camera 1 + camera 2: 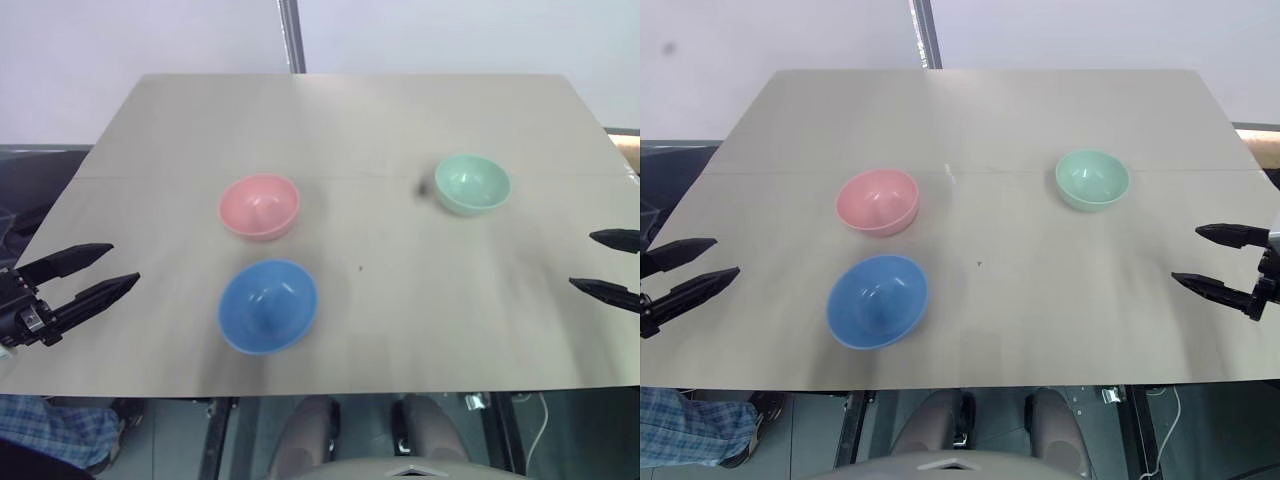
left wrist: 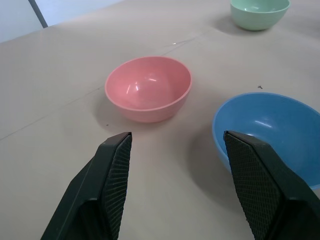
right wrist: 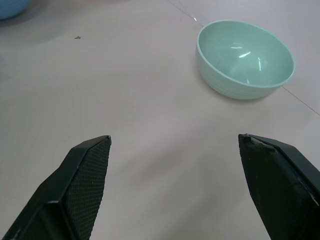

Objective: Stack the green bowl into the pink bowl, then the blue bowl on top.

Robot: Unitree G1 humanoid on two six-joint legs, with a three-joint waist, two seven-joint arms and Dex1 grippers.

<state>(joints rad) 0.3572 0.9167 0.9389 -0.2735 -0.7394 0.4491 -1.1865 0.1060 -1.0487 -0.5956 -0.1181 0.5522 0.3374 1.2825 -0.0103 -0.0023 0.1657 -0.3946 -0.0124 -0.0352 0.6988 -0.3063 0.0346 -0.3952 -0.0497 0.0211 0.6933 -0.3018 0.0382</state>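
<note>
At the table's (image 1: 340, 120) left edge, the left gripper (image 1: 92, 273) hangs with its fingers partly open and nothing between them, pointing in toward the middle. Just right of it sit two bowls: the pink bowl (image 1: 259, 206) farther off, the blue bowl (image 1: 268, 306) nearer, the two close together but apart. Well over to the right and slightly farther back stands the green bowl (image 1: 472, 183), upright and alone. At the right edge the right gripper (image 1: 1218, 260) is wide open and empty, aimed leftward.

The first move turns on the green bowl, and it lies far-left of the right gripper, well away from the left one; by my reading the right arm is the nearer and should take it, then carry it leftward to the pink bowl.

The right wrist view shows the green bowl's hollow and rim ahead of the fingers, offset toward one finger. The left wrist view shows pink and blue ahead, green far behind.
</note>
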